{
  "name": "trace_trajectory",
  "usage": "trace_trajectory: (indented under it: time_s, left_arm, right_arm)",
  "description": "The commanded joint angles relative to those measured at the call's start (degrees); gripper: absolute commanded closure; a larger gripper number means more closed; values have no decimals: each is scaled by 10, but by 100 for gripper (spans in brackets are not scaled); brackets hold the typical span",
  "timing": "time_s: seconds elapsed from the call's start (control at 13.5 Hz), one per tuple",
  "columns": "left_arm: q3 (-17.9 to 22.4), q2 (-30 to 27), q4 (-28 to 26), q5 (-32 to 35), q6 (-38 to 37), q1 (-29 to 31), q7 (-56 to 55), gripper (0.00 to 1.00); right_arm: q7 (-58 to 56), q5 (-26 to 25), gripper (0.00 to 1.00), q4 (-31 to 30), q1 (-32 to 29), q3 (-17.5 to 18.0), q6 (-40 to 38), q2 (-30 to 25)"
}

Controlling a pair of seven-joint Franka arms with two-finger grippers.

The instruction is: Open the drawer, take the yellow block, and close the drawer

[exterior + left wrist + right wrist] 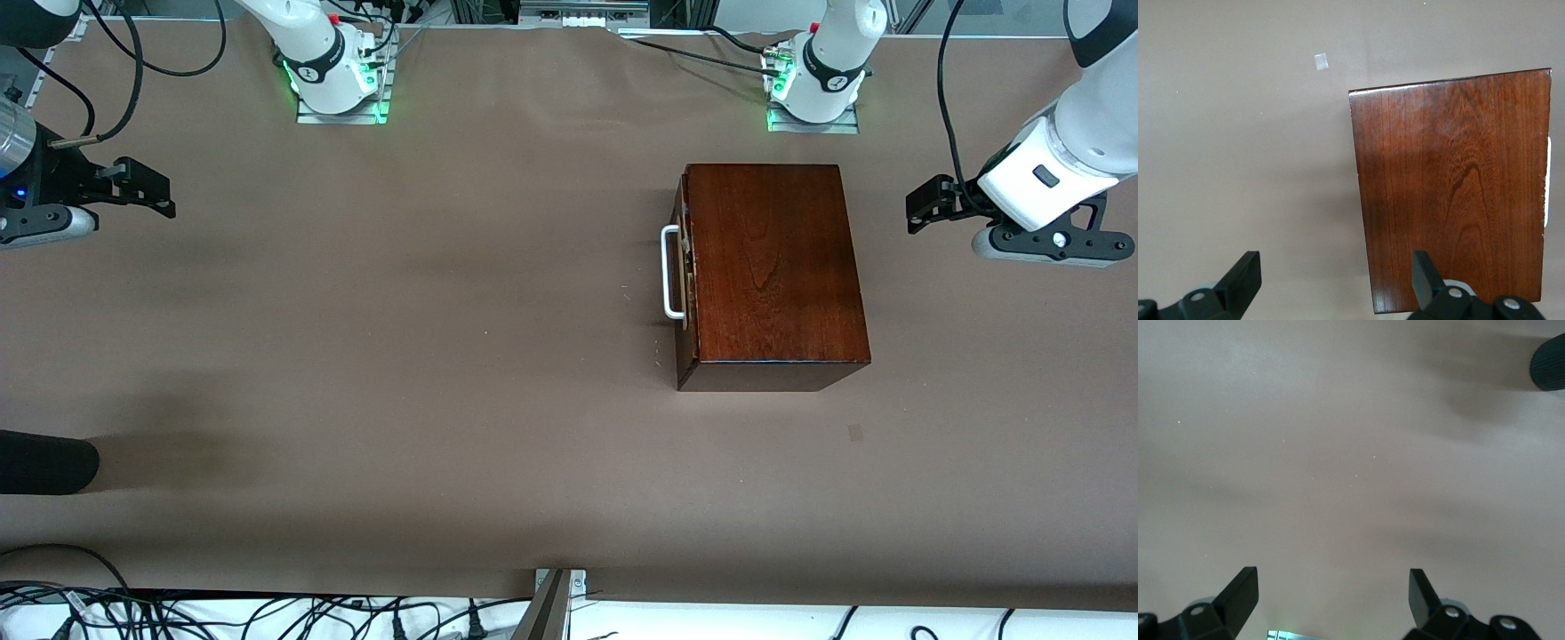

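Left pincer [1331,280]: fingers spread, empty, over the bench [356,356] at the left arm's end, one finger above the box [772,267] edge. Right pincer [1331,597]: fingers spread, empty, over bare bench at the right arm's end.

Drawer [685,276]: closed, in a glossy reddish-brown box. White bar handle [670,271] faces the right arm's end; the handle's long axis runs from the arm bases toward the front camera.

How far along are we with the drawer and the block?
Nothing looks done yet. The drawer sits shut in its box, white handle untouched, and no yellow block shows. Nothing is in hand: the left gripper is open over the table's left-arm end beside the box, the right gripper open over bare table at the right-arm end. Left: open the drawer, take the block, close it.
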Motion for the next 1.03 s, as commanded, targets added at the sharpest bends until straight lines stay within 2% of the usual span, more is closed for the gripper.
trace_trajectory:
  time_s: [0.0,0.96]
  left_arm:
    - [0,8,21,-9,-12,1,3,0]
    - [0,8,20,-9,-16,2,-6,0]
  right_arm:
    - [6,3,0,11,-1,1,-9,3]
    - [6,3,0,11,0,1,-10,2]
